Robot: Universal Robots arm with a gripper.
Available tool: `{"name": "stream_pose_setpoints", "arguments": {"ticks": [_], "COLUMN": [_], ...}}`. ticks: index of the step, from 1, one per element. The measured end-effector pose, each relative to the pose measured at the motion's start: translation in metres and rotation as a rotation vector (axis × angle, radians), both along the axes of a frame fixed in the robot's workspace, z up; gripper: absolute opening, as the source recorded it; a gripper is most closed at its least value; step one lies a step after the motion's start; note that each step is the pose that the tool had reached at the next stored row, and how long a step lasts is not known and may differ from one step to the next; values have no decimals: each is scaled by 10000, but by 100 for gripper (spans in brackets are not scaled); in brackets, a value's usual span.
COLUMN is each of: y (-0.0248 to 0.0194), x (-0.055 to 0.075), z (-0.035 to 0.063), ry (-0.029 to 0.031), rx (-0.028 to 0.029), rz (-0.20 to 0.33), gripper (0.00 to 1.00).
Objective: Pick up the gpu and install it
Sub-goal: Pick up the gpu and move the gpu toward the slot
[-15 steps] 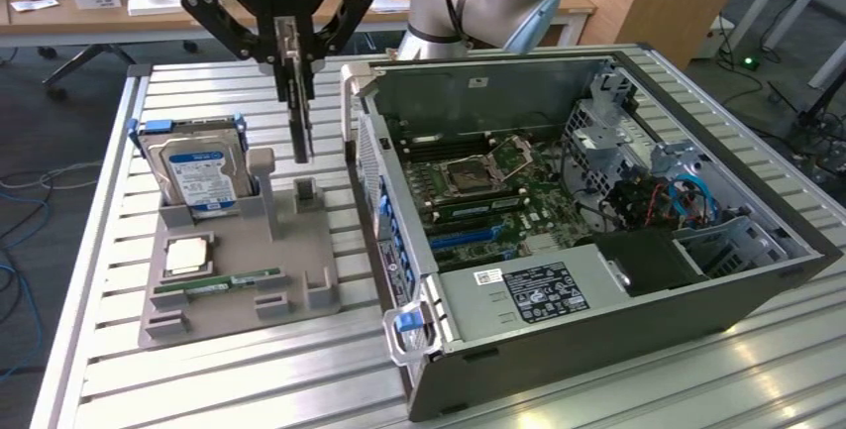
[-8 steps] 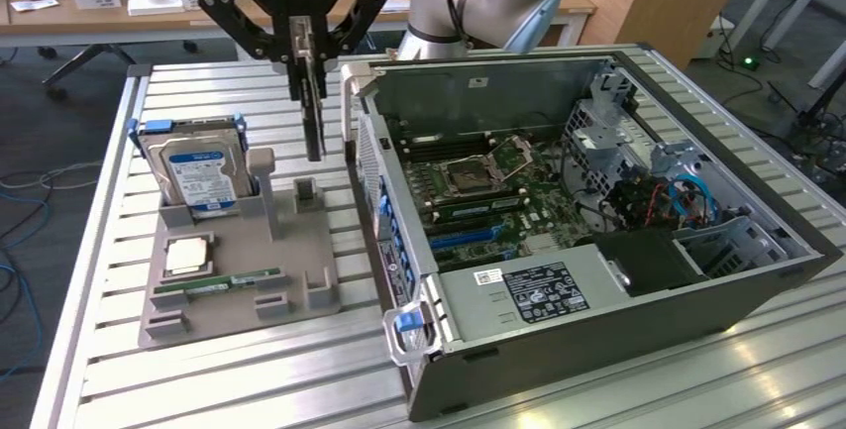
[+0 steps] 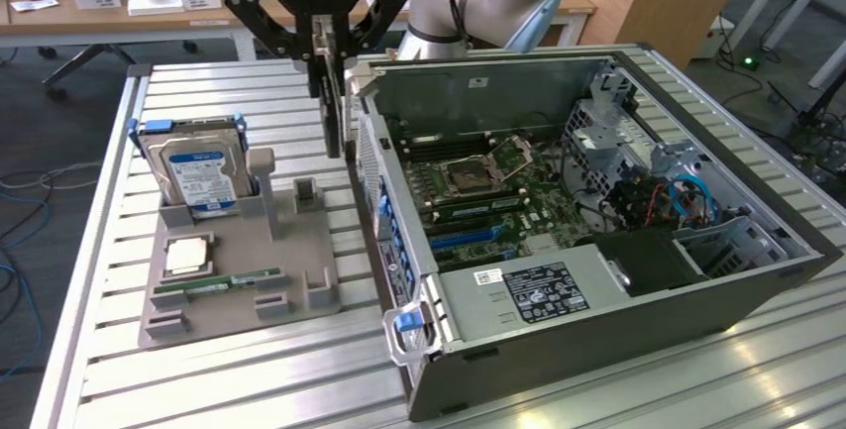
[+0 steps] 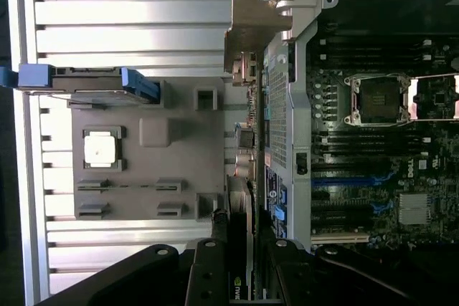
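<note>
Surface: slatted aluminium table (image 3: 198, 379), office desks behind
Exterior view: gripper (image 3: 331, 51) clamped on the gpu (image 3: 331, 102), card hanging upright just outside the pc case (image 3: 595, 340) wall
Wrist view: gpu (image 4: 242, 202) edge-on between the fingers (image 4: 208, 263), beside that wall
Tip: imo it wants to be plumb and parallel to the blue slot (image 4: 344, 180)

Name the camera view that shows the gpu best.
The wrist view. There the gpu runs lengthwise from the gripper that holds it out to its silvery bracket, seen along its edge. In the exterior view it is a thin dark strip hanging from the gripper beside the computer case.
</note>
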State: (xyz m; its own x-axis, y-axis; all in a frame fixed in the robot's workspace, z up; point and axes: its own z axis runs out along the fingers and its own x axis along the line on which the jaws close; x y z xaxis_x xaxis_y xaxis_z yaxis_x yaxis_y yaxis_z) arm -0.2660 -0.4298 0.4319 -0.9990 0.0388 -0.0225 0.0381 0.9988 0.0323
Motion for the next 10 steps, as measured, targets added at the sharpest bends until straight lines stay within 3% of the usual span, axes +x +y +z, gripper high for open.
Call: {"name": "stream_pose_setpoints", "arguments": {"ticks": [10], "y": [0], "x": [289], "z": [0], "ry": [0], "rx": [89], "rz": [1], "gripper": [26]}}
